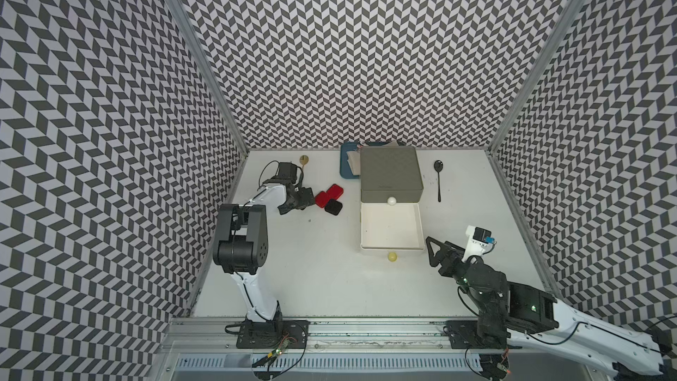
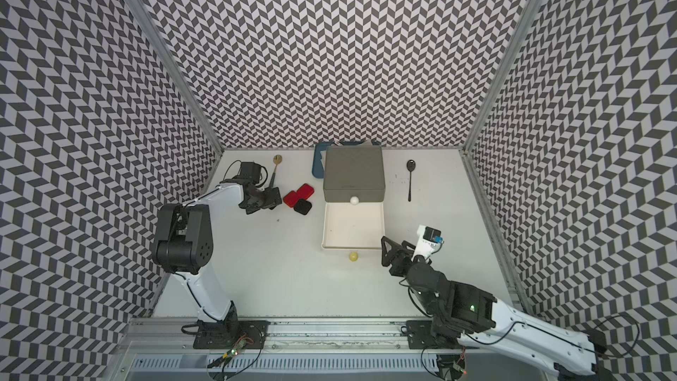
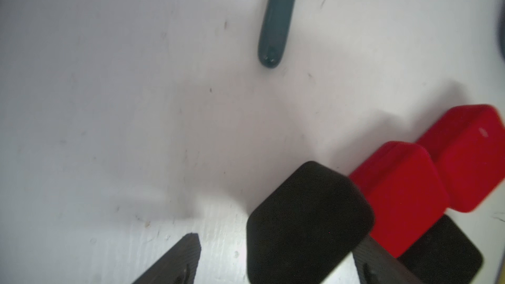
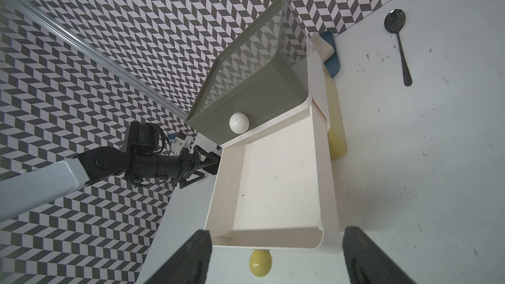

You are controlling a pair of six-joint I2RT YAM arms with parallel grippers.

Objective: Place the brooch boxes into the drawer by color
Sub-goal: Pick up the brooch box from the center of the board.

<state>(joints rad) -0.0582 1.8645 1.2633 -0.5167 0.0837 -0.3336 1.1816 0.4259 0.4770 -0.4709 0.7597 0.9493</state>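
The left gripper point(image 1: 298, 201) sits low over the surface point(image 1: 311, 287) with its jaws spread wide, and a black brooch box point(image 3: 308, 219) lies between them. The box leans against one finger point(image 3: 382, 266), and bare surface shows between it and the other finger point(image 3: 185, 255), so nothing is clamped. I cannot tell whether the box lies flat.

On the outer side of the touched finger, two red boxes point(image 3: 401, 195) press against each other. A second black box point(image 3: 442, 252) lies just beside them. With the cluster this tight, that finger has to slip into the narrow space between the chosen box and its neighbours. That probably explains the wide opening and the slanted approach. A spoon handle point(image 3: 276, 23) lies well ahead of the gripper and clear of the work.

The right gripper point(image 4: 277, 244) is also wide open and holds nothing. It hovers just in front of the white drawer point(image 1: 392, 249), which is pulled out of the drawer chest point(image 1: 390, 174) and is bare inside. The drawer looks open to take one colour. The right gripper seems to wait at the drawer's front so the space above it stays free for the other arm. The grey tier above is shut. No dark blue boxes are visible in any view.
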